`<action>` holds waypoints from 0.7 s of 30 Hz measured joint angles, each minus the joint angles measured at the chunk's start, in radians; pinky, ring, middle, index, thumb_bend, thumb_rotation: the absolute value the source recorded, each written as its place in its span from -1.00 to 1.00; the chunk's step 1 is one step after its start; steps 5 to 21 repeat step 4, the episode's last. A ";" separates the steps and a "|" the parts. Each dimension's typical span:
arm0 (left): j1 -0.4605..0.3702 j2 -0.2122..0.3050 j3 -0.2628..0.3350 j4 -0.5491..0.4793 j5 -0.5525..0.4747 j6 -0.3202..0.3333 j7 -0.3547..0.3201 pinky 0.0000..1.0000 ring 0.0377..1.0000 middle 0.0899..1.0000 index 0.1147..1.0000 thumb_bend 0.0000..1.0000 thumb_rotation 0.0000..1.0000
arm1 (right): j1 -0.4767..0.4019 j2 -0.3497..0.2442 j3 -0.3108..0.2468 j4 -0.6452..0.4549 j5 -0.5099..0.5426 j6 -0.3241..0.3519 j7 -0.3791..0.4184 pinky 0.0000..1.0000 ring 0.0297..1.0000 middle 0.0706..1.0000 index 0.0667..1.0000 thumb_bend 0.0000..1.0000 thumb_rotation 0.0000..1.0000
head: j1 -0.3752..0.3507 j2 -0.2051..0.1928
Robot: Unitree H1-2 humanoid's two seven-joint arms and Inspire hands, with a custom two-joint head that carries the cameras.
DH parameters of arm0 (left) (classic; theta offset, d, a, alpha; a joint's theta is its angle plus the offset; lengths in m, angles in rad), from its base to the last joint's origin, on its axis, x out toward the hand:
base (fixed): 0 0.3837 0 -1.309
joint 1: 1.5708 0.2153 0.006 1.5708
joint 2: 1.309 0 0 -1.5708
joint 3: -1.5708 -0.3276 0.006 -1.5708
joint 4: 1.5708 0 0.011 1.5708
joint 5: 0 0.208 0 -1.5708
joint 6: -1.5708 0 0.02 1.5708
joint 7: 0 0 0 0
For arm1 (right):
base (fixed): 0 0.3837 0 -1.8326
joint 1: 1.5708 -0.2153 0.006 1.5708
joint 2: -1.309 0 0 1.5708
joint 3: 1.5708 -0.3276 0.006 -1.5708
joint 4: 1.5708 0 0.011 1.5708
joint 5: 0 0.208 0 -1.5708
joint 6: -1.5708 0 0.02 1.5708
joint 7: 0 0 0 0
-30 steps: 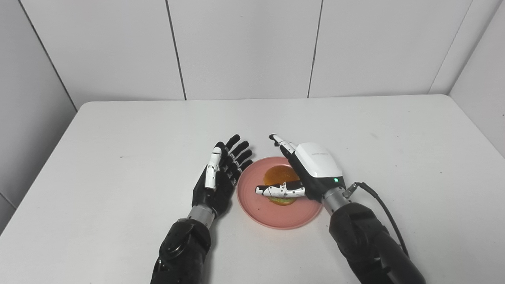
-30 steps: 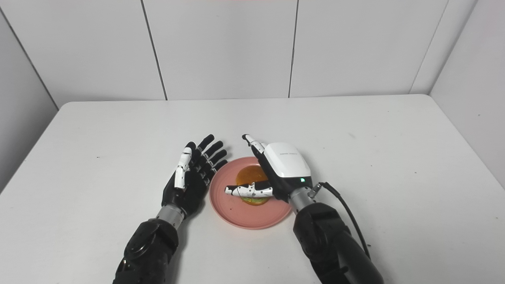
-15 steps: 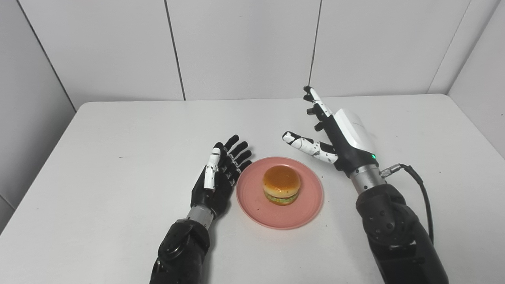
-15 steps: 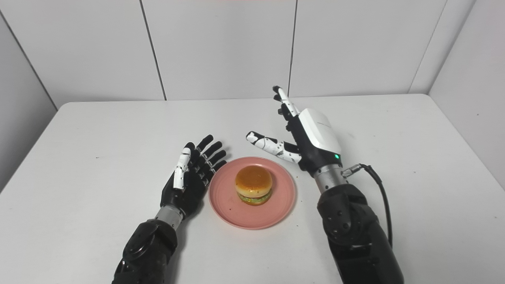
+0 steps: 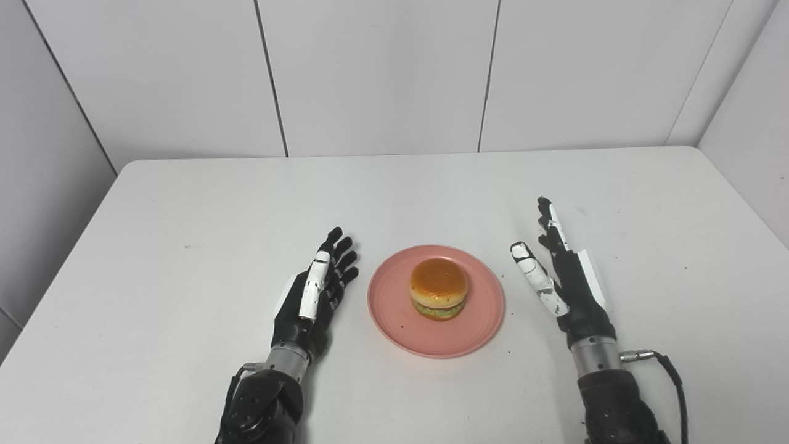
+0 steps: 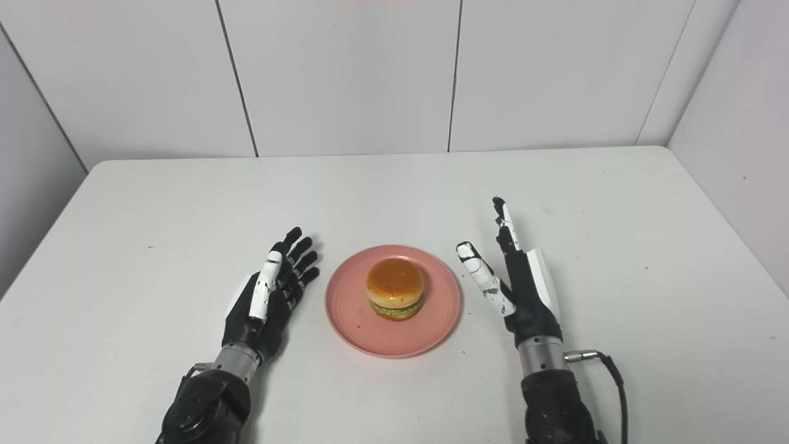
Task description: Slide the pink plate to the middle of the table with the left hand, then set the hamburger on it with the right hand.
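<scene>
Round matte pink plate (image 5: 394, 314), mid-table (image 5: 185, 203), smooth white top. Glossy domed hamburger (image 5: 439, 288) at its centre. Left hand (image 5: 311, 302) and right hand (image 5: 567, 277) flank it, fingers spread, holding nothing.

I see the hamburger (image 6: 395, 296) sitting on the pink plate (image 6: 431, 330), my left hand (image 6: 266, 302) and right hand (image 6: 521, 290) empty, flanking it.
</scene>
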 measured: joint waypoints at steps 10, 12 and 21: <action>0.027 0.016 -0.007 -0.021 0.041 -0.043 0.002 1.00 0.96 0.99 0.98 -0.21 1.00 | 0.031 0.014 0.003 0.037 0.024 -0.040 -0.016 0.91 0.97 0.99 0.99 -0.01 1.00 | 0.002 0.002; 0.027 0.016 -0.007 -0.021 0.041 -0.043 0.002 1.00 0.96 0.99 0.98 -0.21 1.00 | 0.031 0.014 0.003 0.037 0.024 -0.040 -0.016 0.91 0.97 0.99 0.99 -0.01 1.00 | 0.002 0.002; 0.027 0.016 -0.007 -0.021 0.041 -0.043 0.002 1.00 0.96 0.99 0.98 -0.21 1.00 | 0.031 0.014 0.003 0.037 0.024 -0.040 -0.016 0.91 0.97 0.99 0.99 -0.01 1.00 | 0.002 0.002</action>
